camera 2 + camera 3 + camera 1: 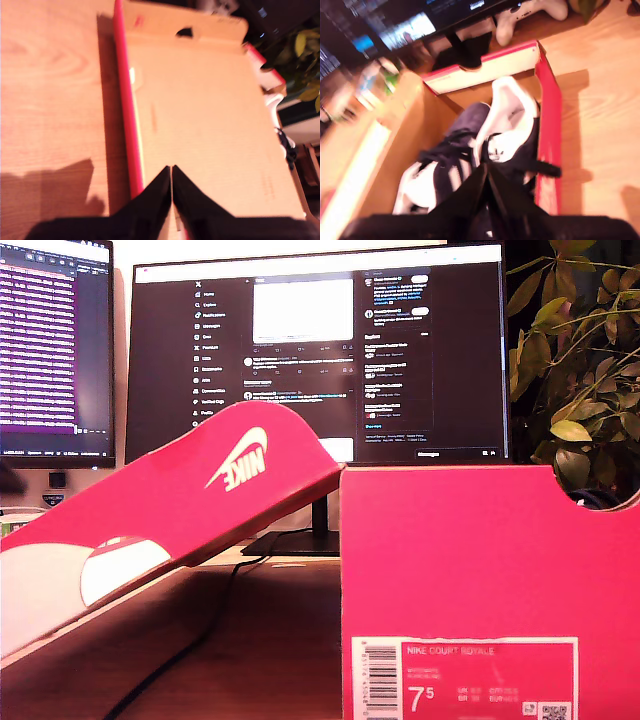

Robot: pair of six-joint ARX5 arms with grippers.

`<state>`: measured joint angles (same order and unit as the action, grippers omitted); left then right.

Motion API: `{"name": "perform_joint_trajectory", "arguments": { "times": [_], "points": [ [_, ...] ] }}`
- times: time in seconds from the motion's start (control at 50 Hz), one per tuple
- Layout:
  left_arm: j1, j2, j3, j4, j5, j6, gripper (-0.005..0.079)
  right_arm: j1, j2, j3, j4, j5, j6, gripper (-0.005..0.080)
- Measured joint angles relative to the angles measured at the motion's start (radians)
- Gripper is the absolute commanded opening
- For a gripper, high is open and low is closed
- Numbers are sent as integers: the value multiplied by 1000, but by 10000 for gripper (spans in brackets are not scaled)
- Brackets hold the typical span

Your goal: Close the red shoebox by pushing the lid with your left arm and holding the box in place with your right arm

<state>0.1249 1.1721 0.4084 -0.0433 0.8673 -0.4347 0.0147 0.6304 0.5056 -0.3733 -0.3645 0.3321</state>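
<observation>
Wooden desk [45,75], monitors [320,350] behind (plant beside); shoebox lid [190,500] raised; both grippers closed, empty.

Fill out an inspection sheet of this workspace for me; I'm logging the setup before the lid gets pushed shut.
Surface: wooden table, bare beside the box.
Job's things: red shoebox open; its lid raised at a slant; dark and white shoes lie inside.
Clutter: white game controller near the monitor stand.
Grippers: my first gripper shut, over the lid's plain inner face; my second gripper shut, over the shoes.
Cables: one black cable runs across the table under the lid.
Surroundings: two lit monitors behind; leafy plant at the exterior view's right.
</observation>
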Motion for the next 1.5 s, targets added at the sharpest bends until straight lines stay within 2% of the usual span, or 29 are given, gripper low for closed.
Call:
{"name": "perform_joint_trajectory", "arguments": {
  "times": [0.4, 0.62, 0.86, 1.04, 1.28, 1.5],
  "points": [
    [0, 167, 0, -48, 14, 49, -19, -86, 336, 48, -83, 0, -134, -12],
    [-8, 235, 5, -51, 28, 53, -19, -88, 434, 48, -84, -46, -151, -12],
    [-44, 270, 27, -34, 63, 61, -19, -85, 501, 48, -77, -56, -175, -12],
    [-75, 281, 37, -41, 103, 61, -19, -55, 543, 48, -39, -95, -180, -12],
    [-76, 290, 98, -51, 122, 61, -19, -5, 566, 48, 0, -81, -180, -12],
    [-63, 288, 170, -117, 201, 61, -19, 20, 571, 48, 20, -63, -180, -12]
  ]
}}
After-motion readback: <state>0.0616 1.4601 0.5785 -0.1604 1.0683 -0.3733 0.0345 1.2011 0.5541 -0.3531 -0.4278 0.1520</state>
